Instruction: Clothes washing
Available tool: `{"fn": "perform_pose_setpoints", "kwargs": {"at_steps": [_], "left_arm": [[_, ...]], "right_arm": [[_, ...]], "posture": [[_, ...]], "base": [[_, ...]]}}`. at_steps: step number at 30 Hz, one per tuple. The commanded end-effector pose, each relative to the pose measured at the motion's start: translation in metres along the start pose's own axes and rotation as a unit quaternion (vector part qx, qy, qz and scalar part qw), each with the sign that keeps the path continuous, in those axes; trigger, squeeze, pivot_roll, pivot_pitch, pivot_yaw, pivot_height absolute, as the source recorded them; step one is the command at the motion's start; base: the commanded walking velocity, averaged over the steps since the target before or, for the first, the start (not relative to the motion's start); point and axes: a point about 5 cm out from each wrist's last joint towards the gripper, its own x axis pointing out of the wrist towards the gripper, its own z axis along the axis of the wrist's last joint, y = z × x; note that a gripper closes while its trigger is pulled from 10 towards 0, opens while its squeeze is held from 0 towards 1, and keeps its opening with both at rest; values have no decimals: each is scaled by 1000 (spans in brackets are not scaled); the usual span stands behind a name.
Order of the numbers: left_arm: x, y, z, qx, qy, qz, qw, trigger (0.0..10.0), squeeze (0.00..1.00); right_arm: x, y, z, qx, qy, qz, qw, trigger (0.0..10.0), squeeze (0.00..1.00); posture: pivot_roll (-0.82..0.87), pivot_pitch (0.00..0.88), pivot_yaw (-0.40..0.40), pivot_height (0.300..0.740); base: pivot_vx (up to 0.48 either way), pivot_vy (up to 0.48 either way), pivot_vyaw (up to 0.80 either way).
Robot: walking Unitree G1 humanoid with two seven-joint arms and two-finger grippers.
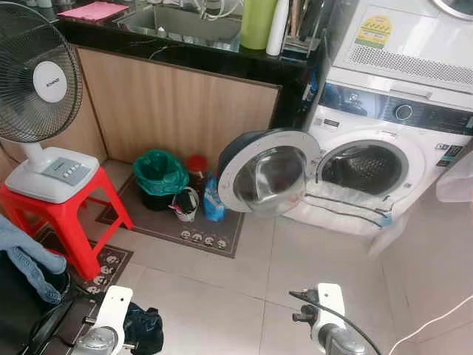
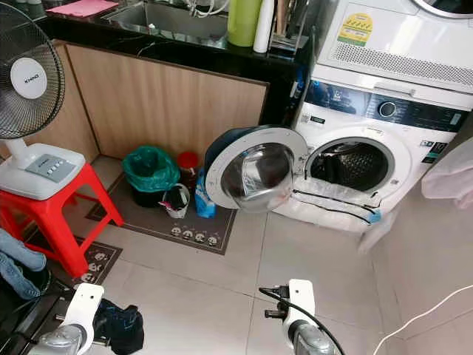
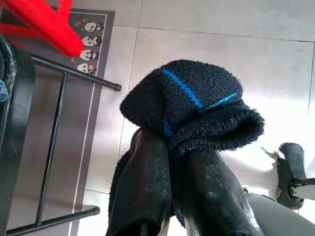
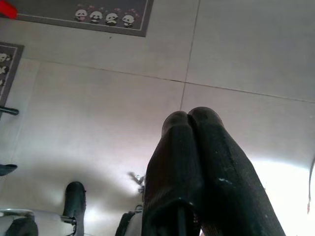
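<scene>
My left gripper (image 3: 170, 147) is shut on a dark knitted garment (image 3: 197, 101) with thin blue stripes, held low over the floor tiles at the bottom left; the bundle (image 1: 145, 330) hangs beside the left wrist. The right gripper (image 4: 192, 119) is shut with nothing in it, over bare tiles at the bottom centre. Ahead to the right stands the white front-load washing machine (image 1: 403, 144). Its round door (image 1: 270, 172) is swung open to the left and the drum (image 1: 362, 167) looks dark inside. Blue jeans (image 1: 28, 259) lie on a black basket at my left.
A fan (image 1: 33, 81) stands on a red stool (image 1: 70, 214) at the left. A green-lined bin (image 1: 159, 177) and small bottles sit on a grey panda mat (image 1: 214, 237) by the wooden cabinet. A black metal rack (image 3: 51, 147) is beside my left arm. A white cable (image 1: 432, 325) crosses the tiles at the right.
</scene>
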Motion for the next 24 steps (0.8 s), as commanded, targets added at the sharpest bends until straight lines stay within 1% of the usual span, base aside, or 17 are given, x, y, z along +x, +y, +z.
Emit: {"fn": "perform_pose_setpoints", "kwargs": {"at_steps": [1, 3, 5, 7, 8, 9, 10, 12, 13, 14, 15, 17, 19, 20, 21, 24], "left_arm": [[1, -4, 1, 4, -3, -2, 1000, 10000, 0], [0, -4, 0, 5, -3, -3, 1000, 10000, 0], [0, -4, 0, 5, -2, -3, 1000, 10000, 0], [0, -4, -1, -3, -7, 0, 1000, 10000, 0], [0, -4, -1, -8, -10, 2, 1000, 10000, 0], [-1, -4, -2, -10, -11, 2, 1000, 10000, 0], [-1, -4, -4, -8, -10, 2, 1000, 10000, 0], [-1, -4, -5, -5, -8, 2, 1000, 10000, 0], [-2, -4, -7, -5, -7, 2, 1000, 10000, 0], [-2, -4, -7, -5, -7, 2, 1000, 10000, 0], [-2, -4, -8, -7, -9, 3, 1000, 10000, 0], [-2, -5, -9, -10, -10, 3, 1000, 10000, 0], [-2, -5, -9, -11, -12, 4, 1000, 10000, 0], [-2, -5, -9, -11, -12, 4, 1000, 10000, 0], [-3, -6, -11, -12, -14, 6, 1000, 10000, 0], [-4, -7, -14, -12, -13, 6, 1000, 10000, 0]], "right_arm": [[0, -5, 2, -46, 9, -5, 999, 10000, 0], [0, -7, 3, -61, 7, -16, 998, 10000, 0], [0, -7, 3, -63, 5, -19, 998, 10000, 0], [-1, -9, 5, -5, -32, -50, 998, 10000, 0], [-2, -10, 7, 14, -50, -61, 997, 10000, 0], [-3, -10, 9, 20, -64, -68, 995, 10000, 0], [-3, -10, 12, 13, -80, -65, 995, 10000, 0], [-3, -9, 13, 6, -89, -60, 994, 10000, 0], [-4, -8, 17, -23, -99, -54, 993, 10000, 0], [-4, -8, 17, -23, -99, -54, 993, 10000, 0], [-5, -8, 21, -28, -124, -60, 990, 10000, 0], [-6, -9, 22, -25, -137, -68, 988, 10000, 0], [-7, -9, 24, -6, -155, -72, 985, 10000, 0], [-7, -9, 24, -6, -155, -72, 985, 10000, 0], [-9, -8, 28, -7, -181, -73, 981, 10000, 0], [-11, -8, 31, -14, -209, -75, 975, 10000, 0]], "posture": [[187, 0, -135, 740], [193, 0, -136, 740], [193, 0, -136, 740], [196, 0, -135, 740], [190, 0, -133, 740], [190, 0, -133, 740], [181, 0, -130, 740], [181, 0, -130, 740], [178, 0, -131, 740], [178, 0, -131, 740], [176, 0, -134, 740], [176, 0, -134, 740], [175, 0, -134, 740], [175, 0, -134, 740], [175, 0, -136, 740], [165, 0, -136, 740]], "base": [[0, 0, 0], [0, 0, 0], [0, 0, 0], [0, 0, 0], [0, 0, 0], [0, 0, 0], [0, 0, 0], [0, 0, 0], [0, 0, 0], [0, 0, 0], [0, 0, 0], [0, 0, 0], [0, 0, 0], [0, 0, 0], [0, 0, 0], [0, 0, 0]]}}
